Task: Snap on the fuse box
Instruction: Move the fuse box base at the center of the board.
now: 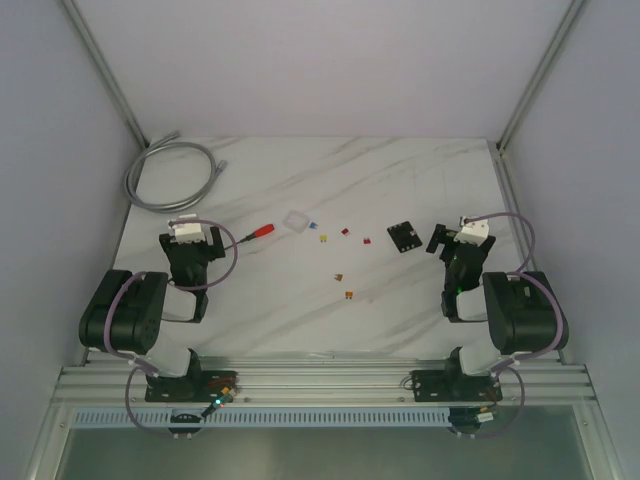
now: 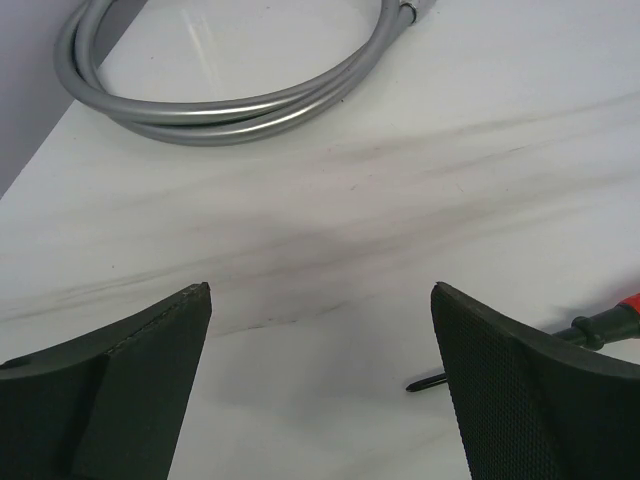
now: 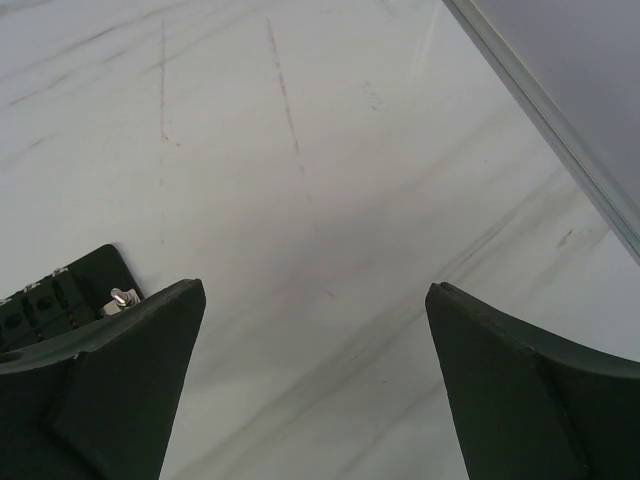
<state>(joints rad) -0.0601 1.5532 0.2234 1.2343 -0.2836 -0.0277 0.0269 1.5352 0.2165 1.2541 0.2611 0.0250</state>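
The black square fuse box point(image 1: 404, 236) lies flat on the marble table, right of centre; its corner shows at the left edge of the right wrist view point(image 3: 60, 295). The small clear cover point(image 1: 294, 221) lies left of it, mid table. Several tiny coloured fuses point(image 1: 345, 232) are scattered between and in front of them. My right gripper point(image 1: 446, 238) is open and empty, just right of the fuse box point(image 3: 315, 290). My left gripper point(image 1: 192, 238) is open and empty over bare table at the left point(image 2: 320, 290).
A red-handled tool point(image 1: 256, 233) lies right of the left gripper; its tip shows in the left wrist view point(image 2: 425, 381). A coiled grey cable point(image 1: 165, 172) lies at the back left point(image 2: 230, 100). Walls and metal frame posts close in the table's sides and back.
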